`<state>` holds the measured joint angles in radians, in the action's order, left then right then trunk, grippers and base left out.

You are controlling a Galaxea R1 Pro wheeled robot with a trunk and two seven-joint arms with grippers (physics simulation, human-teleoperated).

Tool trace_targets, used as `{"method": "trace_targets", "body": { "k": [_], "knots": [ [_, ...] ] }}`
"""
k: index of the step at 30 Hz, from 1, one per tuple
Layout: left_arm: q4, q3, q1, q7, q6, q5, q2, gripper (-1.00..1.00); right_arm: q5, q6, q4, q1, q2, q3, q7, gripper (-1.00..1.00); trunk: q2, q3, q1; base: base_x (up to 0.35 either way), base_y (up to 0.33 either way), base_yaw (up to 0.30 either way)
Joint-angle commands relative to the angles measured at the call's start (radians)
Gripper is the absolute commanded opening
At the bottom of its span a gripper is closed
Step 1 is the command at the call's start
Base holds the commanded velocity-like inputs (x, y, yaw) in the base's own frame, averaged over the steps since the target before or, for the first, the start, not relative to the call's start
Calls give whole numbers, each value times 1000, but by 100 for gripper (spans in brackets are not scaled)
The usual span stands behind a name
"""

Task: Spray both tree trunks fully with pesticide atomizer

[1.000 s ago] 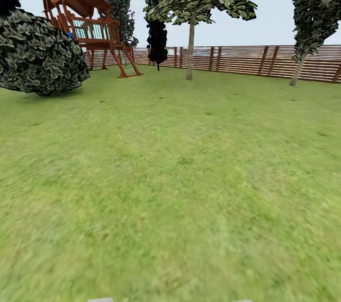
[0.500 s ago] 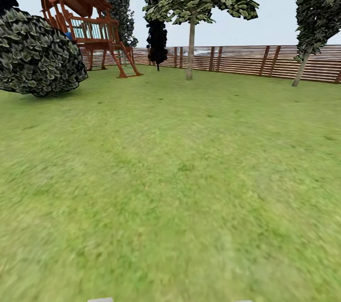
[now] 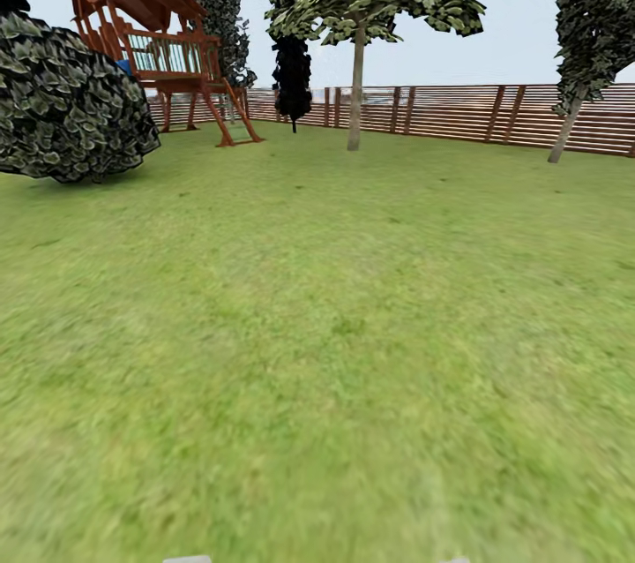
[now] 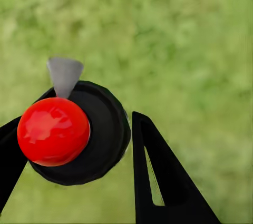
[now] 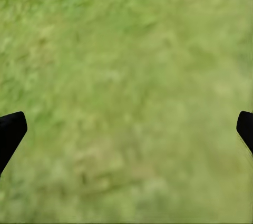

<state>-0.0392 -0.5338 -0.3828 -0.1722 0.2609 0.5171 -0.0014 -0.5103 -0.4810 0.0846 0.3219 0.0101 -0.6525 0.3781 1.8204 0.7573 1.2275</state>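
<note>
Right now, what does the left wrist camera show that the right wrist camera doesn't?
Left wrist view: the left fingers flank a round black object with a shiny red dome and a grey wedge, and appear to grip it. Right wrist view: the right fingers stand wide apart with nothing between them. Both: blurred green grass beneath.

Lawn [image 3: 335,325] with fence [image 3: 459,113], playhouse [image 3: 150,42], trees [image 3: 356,86].
</note>
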Motion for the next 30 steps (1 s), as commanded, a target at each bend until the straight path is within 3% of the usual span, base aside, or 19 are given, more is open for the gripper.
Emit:
{"method": "trace_targets", "body": {
  "k": [1, 17, 30],
  "knots": [
    [1, -6, -1, -5, 3, 11, 0, -100, -5, -1, 1, 0, 0, -9, 5, 100, 0, 1, 1, 339, 0, 0],
    [1, -6, -1, -6, 3, 11, 0, -100, -5, -1, 1, 0, 1, -9, 5, 100, 0, 1, 1, 340, -2, 0],
    [2, -6, 1, -5, 3, 11, 0, -100, -5, -1, 1, 0, 0, -9, 5, 100, 0, 1, 1, 302, -127, 0]
  ]
}}
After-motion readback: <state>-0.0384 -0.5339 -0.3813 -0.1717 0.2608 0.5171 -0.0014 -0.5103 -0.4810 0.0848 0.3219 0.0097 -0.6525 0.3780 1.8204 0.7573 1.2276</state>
